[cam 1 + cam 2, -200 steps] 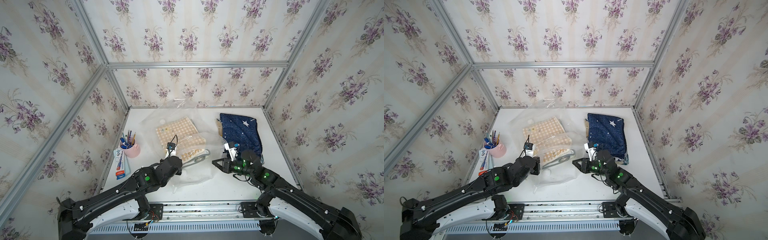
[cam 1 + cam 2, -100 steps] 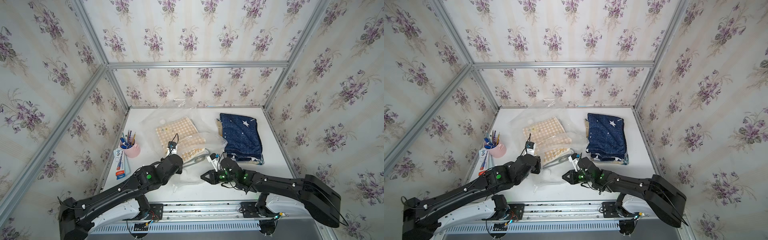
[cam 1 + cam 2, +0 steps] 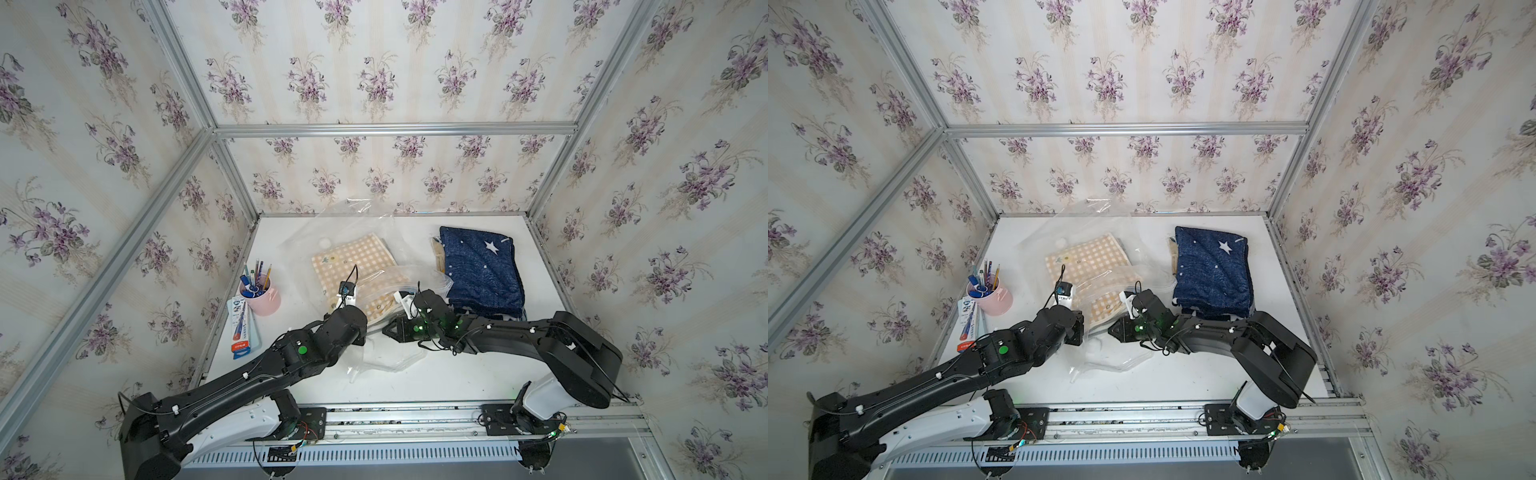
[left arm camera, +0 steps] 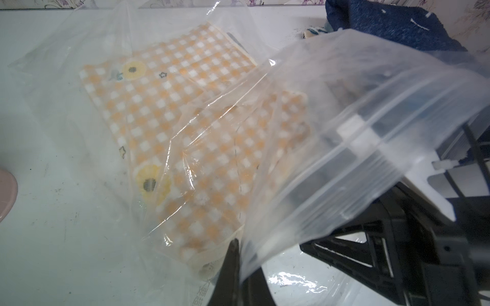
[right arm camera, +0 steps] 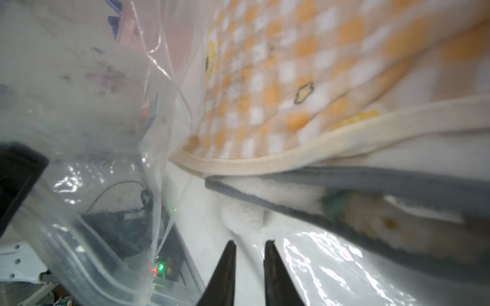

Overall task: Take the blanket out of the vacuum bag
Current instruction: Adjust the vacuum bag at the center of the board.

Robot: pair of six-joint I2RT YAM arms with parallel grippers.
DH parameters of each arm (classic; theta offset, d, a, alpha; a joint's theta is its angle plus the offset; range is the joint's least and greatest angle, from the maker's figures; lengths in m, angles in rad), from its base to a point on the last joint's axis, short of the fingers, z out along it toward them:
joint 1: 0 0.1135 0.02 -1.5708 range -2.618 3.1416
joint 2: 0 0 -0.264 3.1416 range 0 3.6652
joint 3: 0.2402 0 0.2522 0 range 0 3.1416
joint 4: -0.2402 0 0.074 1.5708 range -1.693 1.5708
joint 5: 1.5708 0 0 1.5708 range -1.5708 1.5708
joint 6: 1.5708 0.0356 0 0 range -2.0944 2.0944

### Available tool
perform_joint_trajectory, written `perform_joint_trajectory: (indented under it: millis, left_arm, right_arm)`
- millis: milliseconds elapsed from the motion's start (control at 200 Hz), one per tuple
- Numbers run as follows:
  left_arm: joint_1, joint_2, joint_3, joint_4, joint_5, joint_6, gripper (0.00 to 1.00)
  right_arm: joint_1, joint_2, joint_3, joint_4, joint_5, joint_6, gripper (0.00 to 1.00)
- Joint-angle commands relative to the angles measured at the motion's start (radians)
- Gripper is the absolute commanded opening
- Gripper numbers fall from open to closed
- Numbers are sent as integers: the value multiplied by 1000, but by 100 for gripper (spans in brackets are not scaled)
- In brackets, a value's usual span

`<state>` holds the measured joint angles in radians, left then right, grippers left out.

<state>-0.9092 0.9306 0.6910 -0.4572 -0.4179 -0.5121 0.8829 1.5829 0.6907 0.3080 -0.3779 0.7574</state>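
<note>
Floral-papered walls are enclosing a white table (image 3: 457, 374), where both arms are working at the near end of the bag (image 4: 305, 87). Left gripper (image 4: 238, 255) is pinching the bag's upper zip lip, jaws pressed together on the film, and is holding it raised; judged purpose: propping the mouth open. Right gripper (image 5: 249, 245) is reaching into that mouth, low over the bottom film. Its jaws are standing a narrow gap apart with nothing seen between them, and it is pointing at the blanket (image 5: 291, 66) hem just ahead without touching it. Blanket is lying folded wholly inside the bag, mid-table, with a grey-edged layer showing beneath it. Navy blanket (image 3: 478, 270) is lying outside, just beside the bag on the right side. Extraction is judged not yet begun; the grip on the hem is the step pending.
</note>
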Motion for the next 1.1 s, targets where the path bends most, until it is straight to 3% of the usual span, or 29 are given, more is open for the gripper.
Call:
perform_joint_trajectory:
  millis: [0, 290, 619, 839, 1094]
  left_arm:
    - [15, -19, -17, 34, 23, 15, 7]
    - [76, -16, 1, 25, 70, 49, 7]
    - [106, -36, -52, 86, 170, -8, 7]
    - [105, -20, -72, 110, 214, -22, 7]
    - [106, -15, -83, 119, 225, -29, 7]
  right_arm:
    - [-37, 15, 4, 32, -35, 31, 21]
    - [-114, 59, 81, -26, 4, 41, 24]
    - [-148, 98, 198, -64, 19, 58, 26]
    - [-129, 91, 36, 248, -50, 298, 27]
    - [-95, 110, -78, 449, -30, 419, 28]
